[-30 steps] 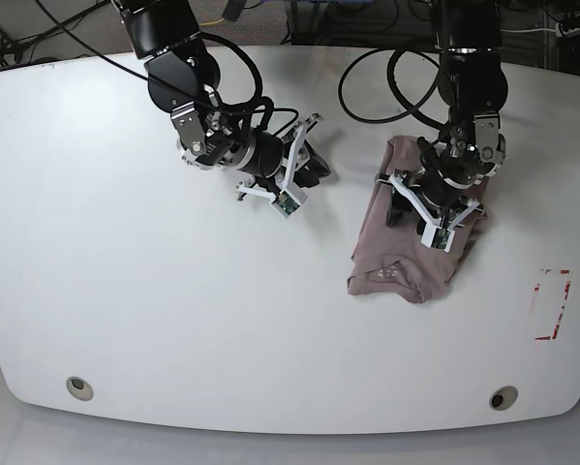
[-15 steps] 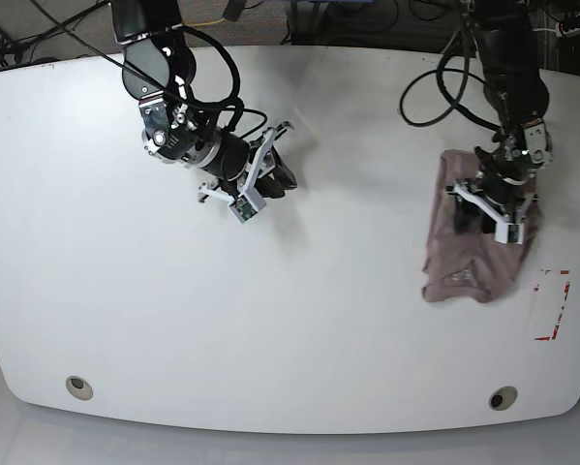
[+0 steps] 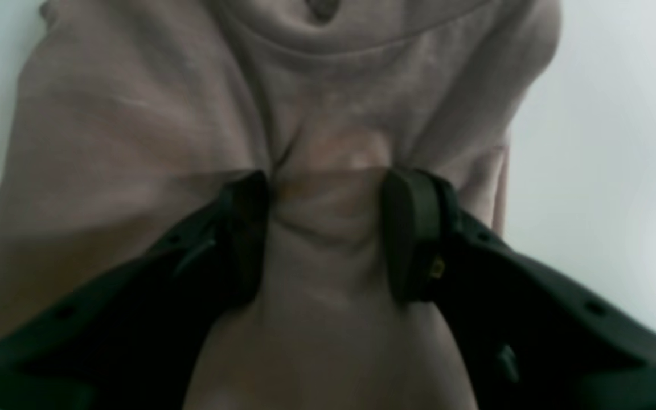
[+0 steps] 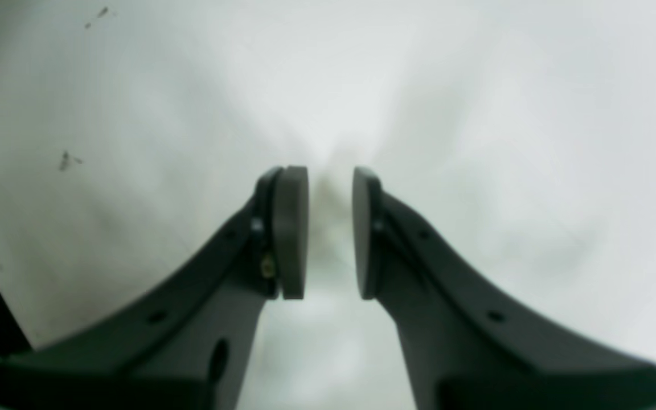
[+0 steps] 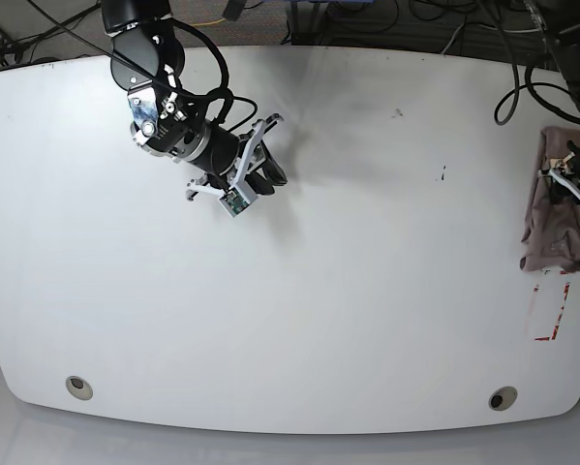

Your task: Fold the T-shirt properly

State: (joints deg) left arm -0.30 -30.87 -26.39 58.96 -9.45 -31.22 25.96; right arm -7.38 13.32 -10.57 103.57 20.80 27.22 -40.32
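In the left wrist view, the left gripper (image 3: 325,233) has its two dark fingers (image 3: 245,239) set a moderate way apart, with a bunched ridge of the T-shirt (image 3: 134,142) gathered between the pads. The mauve-brown cloth fills the gap and puckers at both pad tips, so the fingers pinch a fold of it. Beyond the fingertips the cloth spreads wider toward its ribbed collar (image 3: 356,40) at the top of that view, and the white table (image 3: 607,142) shows past the shirt's edge.

In the right wrist view, the right gripper (image 4: 331,230) holds its fingers (image 4: 291,230) a narrow slit apart with nothing between them, only bare tabletop beneath.

In the base view, a red-marked rectangle (image 5: 551,308) lies on the table (image 5: 367,291) just nearer than the T-shirt (image 5: 551,232). The shirt sits as a compact folded bundle at the table's far right edge, under the left gripper (image 5: 572,186). The right gripper (image 5: 256,179) hangs over the table's left half, well apart from the shirt.
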